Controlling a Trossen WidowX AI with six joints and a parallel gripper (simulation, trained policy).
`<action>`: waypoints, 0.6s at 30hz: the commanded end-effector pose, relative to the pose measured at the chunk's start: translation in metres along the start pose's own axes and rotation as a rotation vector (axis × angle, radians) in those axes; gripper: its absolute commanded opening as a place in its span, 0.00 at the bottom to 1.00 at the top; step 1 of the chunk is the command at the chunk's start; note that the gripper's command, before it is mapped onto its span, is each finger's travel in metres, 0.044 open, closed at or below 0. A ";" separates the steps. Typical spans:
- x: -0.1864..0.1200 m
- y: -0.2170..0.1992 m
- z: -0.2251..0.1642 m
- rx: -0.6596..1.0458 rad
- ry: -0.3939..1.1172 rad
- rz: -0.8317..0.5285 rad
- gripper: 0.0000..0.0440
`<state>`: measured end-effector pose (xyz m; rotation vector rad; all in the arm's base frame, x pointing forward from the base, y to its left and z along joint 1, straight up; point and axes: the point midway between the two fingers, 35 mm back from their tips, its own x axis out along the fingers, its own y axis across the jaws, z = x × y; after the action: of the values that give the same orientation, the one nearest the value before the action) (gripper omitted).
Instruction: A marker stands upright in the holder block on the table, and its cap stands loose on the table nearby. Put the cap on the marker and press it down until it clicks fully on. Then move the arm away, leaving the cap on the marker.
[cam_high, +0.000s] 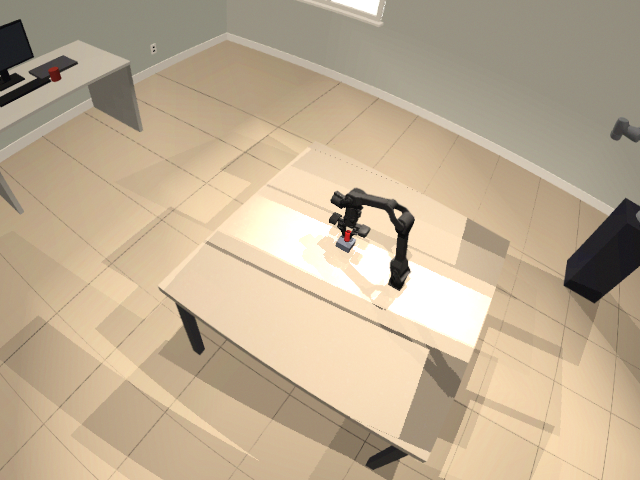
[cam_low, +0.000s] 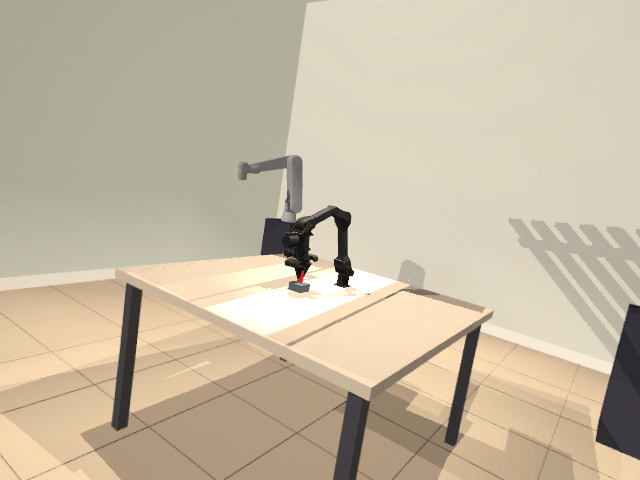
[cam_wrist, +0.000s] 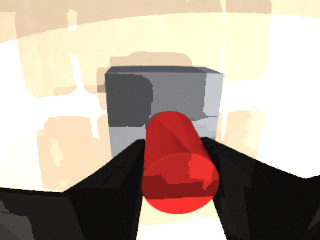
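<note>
"What is being held by the gripper (cam_high: 347, 232) (cam_low: 301, 272) (cam_wrist: 174, 141)?"
"1 red cylinder (cam_high: 347, 236) (cam_low: 300, 277) (cam_wrist: 177, 165), cap or marker unclear, is being pinched by partly open fingers, lower centre of the wrist view."
"Where?"
"Above the grey block (cam_high: 343, 247) (cam_low: 298, 287) (cam_wrist: 177, 92)."

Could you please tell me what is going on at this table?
A black robot arm is reaching down over the table, its fingers closed on a red cap. The cap is right above the grey holder block, where the marker should be. No marker body shows, so I cannot tell whether the cap is pressed fully on. The arm has not let go.
</note>
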<state>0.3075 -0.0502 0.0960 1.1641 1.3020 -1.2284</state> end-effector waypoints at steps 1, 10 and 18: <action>0.015 -0.007 0.009 0.008 -0.021 -0.054 0.31; 0.016 -0.011 0.008 -0.009 -0.016 -0.058 0.37; 0.017 -0.020 0.004 -0.014 0.001 -0.078 0.62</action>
<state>0.2983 -0.0576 0.0876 1.1311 1.3147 -1.2534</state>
